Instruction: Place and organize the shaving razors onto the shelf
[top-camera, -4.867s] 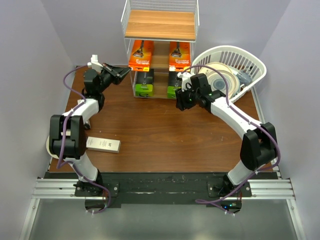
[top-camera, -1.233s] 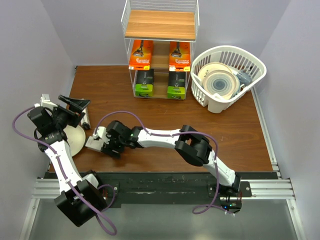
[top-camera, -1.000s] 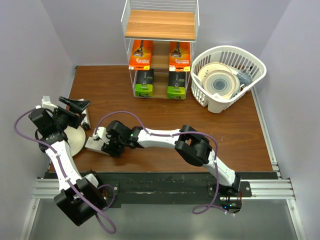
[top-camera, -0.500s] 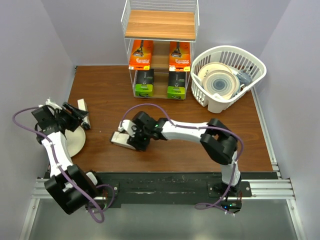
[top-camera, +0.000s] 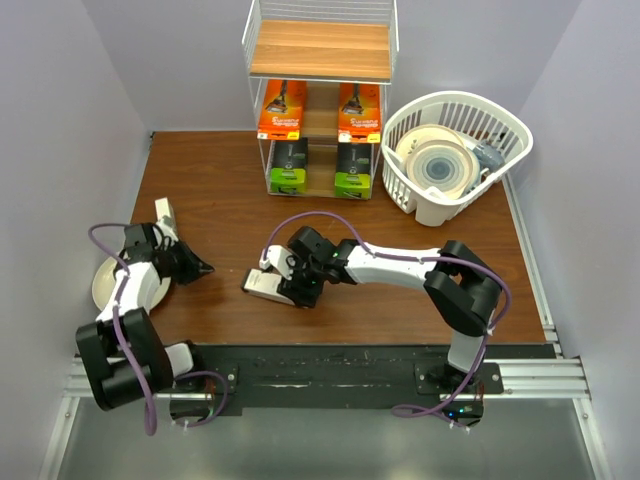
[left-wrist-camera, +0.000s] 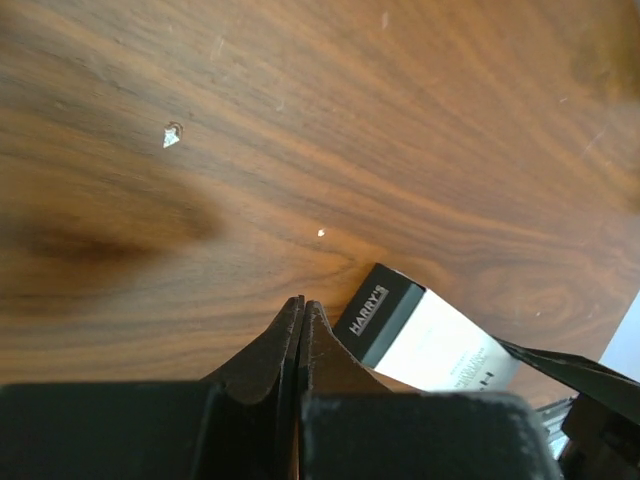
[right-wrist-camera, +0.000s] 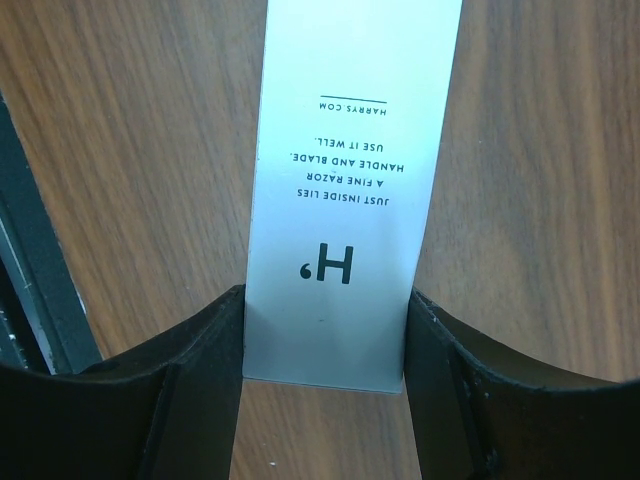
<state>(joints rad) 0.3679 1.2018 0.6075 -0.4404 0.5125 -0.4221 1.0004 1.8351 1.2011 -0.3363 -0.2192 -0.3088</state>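
My right gripper (top-camera: 283, 290) is shut on a long slim white razor box (top-camera: 260, 284) lying on the brown table at front centre. In the right wrist view the box (right-wrist-camera: 352, 190) sits squarely between both fingers (right-wrist-camera: 205, 350). My left gripper (top-camera: 203, 268) is shut on nothing, low over the table just left of that box; its view shows the box's black end (left-wrist-camera: 385, 310) beside the closed fingertips (left-wrist-camera: 300, 312). A second slim white box (top-camera: 163, 212) lies behind the left arm. The shelf (top-camera: 320, 50) holds two orange cards (top-camera: 281, 108) and two black lime-ended boxes (top-camera: 289, 166).
A cream plate (top-camera: 115, 290) lies at the table's left edge under the left arm. A white slotted basket (top-camera: 500, 125) with plates stands at the back right, beside the shelf. The table's front edge is a short way in front of the held box.
My right gripper has slid the white box rightward from near the plate to front centre. The left gripper has shut and swung down from above the plate to the table.
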